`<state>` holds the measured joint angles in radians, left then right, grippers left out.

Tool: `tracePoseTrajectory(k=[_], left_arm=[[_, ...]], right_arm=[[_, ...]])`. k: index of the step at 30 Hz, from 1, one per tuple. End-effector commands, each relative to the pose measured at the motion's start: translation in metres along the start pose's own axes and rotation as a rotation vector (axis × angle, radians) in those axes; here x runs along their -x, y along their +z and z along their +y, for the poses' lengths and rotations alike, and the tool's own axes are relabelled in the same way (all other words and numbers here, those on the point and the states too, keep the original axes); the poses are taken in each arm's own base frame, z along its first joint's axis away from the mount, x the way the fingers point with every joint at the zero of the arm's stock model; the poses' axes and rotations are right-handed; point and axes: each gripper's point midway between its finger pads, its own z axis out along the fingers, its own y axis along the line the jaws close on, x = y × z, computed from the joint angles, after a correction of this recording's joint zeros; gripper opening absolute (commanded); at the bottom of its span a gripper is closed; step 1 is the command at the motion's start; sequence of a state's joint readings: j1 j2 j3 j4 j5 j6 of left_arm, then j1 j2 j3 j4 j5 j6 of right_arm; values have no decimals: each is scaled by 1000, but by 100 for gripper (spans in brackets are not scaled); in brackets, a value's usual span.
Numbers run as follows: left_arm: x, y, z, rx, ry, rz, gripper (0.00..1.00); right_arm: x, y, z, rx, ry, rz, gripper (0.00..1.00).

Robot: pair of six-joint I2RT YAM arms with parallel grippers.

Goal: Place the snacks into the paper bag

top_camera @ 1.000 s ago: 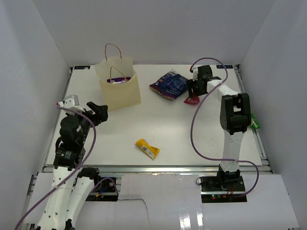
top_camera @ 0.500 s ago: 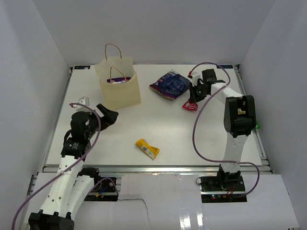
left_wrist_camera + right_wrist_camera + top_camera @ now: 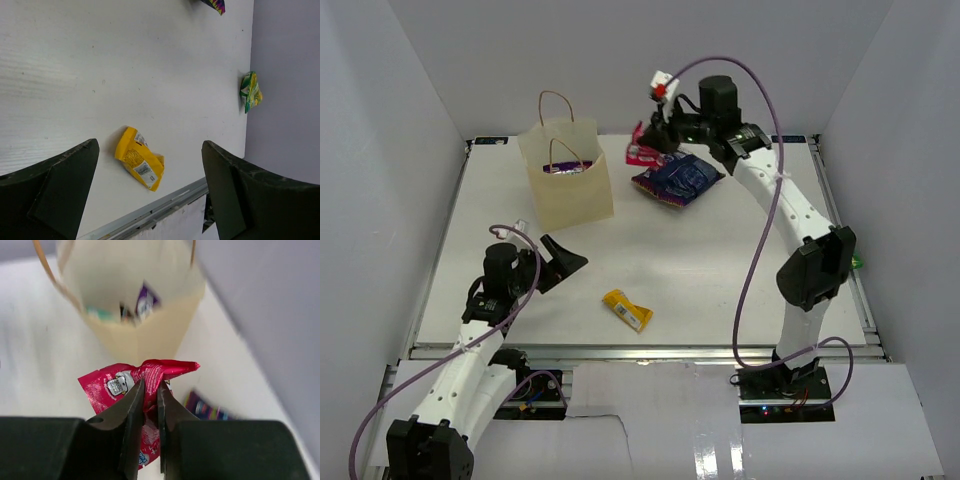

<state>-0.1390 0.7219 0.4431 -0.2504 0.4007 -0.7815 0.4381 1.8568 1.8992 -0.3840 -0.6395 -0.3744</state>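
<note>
**A:** Start at the near side. What is the left arm doing?

**B:** The left gripper (image 3: 563, 262) sits low over the near-left part of the table (image 3: 720, 270). Its two fingers are spread wide with nothing between them. The yellow bar (image 3: 627, 310) lies flat just to its right, close to the front edge. In the left wrist view the bar shows in the gap between the fingers and touches neither.

**A:** Anything else loose on the table?

**B:** The green-yellow packet (image 3: 250, 91) lies at the right edge against the wall, well apart from both grippers. Farther back, the large dark blue-purple bag (image 3: 677, 178) lies flat in the far middle of the table, beneath the outstretched right arm.

**A:** And the right hand?

**B:** The right gripper (image 3: 150, 390) is raised at the far side, its fingers pinched tight on the small red-pink pouch (image 3: 107, 385). It holds the crumpled pouch near its middle, and the foil sticks out on both sides of the fingertips.

**A:** Where is that relative to the bag?

**B:** The paper bag (image 3: 570, 190) stands upright at the far left with its mouth open. The pouch is just beside the bag's right rim and not inside it. In the right wrist view the bag's mouth lies beyond the pouch, and a dark purple bar (image 3: 146, 302) and something teal (image 3: 102, 314) are already in the bag.
</note>
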Motion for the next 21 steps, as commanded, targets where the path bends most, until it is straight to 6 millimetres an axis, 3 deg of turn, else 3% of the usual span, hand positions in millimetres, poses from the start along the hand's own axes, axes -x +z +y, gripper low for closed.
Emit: tracePoseTrajectory(k=[1, 4, 5, 6, 10, 12, 17, 20, 21], left_arm=[[-10, 1, -5, -50, -43, 46, 94], [-22, 0, -2, -59, -72, 87, 94], [-25, -1, -2, -61, -79, 97, 94], [-29, -3, -1, -69, -82, 100, 94], [-37, -9, 1, -74, -114, 106, 93], [-43, -10, 4, -63, -137, 120, 93], [-52, -10, 6, -59, -180, 163, 91], [-53, -9, 7, -52, -189, 180, 91], [-53, -8, 7, -48, -194, 183, 91]], right_arm=[[96, 43, 7, -100, -83, -198, 8], [141, 63, -3, -213, -113, -322, 8], [153, 71, 7, -216, -118, -362, 8], [174, 69, 5, -257, -152, -448, 8], [186, 93, 14, -323, -176, -537, 8], [188, 103, 22, -337, -189, -554, 8], [170, 125, 25, -346, -181, -536, 14], [156, 135, 31, -316, -174, -500, 26], [155, 134, 34, -302, -183, -493, 36]])
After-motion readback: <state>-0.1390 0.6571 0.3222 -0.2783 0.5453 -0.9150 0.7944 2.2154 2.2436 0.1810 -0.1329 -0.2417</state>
